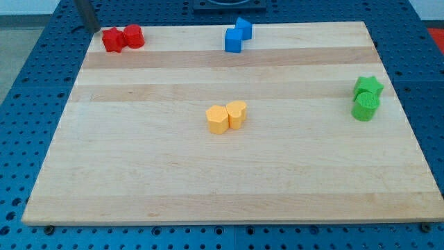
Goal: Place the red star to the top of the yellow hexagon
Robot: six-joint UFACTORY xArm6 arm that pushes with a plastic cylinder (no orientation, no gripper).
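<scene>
I count two red blocks, the red star touching a red cylinder at the tabletop's top-left corner, two blue at the top edge, two green at the right edge, the yellow hexagon and a yellow partner mid-tabletop; my tip, a bare rod with no fingers, stands just left of the star.

light: bright, even, from overhead
board: pale sheen bands near the view's top (mild glare)
shadows: short, soft, tight under yellow hexagon
focus: blocks sharp; my tip motion-blurred
edges: board sides taper, perspective
</scene>
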